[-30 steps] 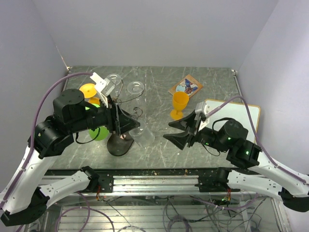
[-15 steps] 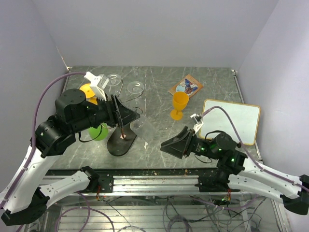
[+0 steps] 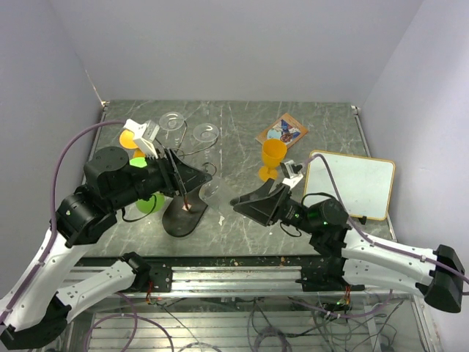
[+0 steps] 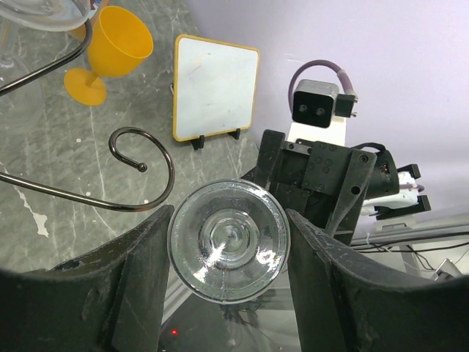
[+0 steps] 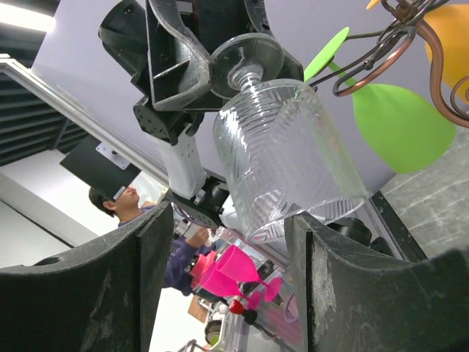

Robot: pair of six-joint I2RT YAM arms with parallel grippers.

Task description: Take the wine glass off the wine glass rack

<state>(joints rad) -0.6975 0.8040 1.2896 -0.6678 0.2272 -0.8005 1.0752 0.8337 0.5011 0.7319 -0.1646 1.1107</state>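
A robotics lab: test table (image 3: 242,125) on aluminium framing (image 3: 242,276), cables (image 3: 256,323) dangling beneath.

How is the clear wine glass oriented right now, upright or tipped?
Tipped: the left gripper holds the clear wine glass by its foot, bowl pointing at the right gripper.

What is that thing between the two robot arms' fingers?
A clear wine glass, lying sideways. The left fingers grip its foot; the open right fingers are at its bowl. The top view shows this.

Three cams: one overhead, two wrist
Top one looked down over the whole table (image 3: 242,125) from behind the arms (image 3: 117,180); wrist cams faced each other up close, both catching the clear wine glass (image 4: 229,238)
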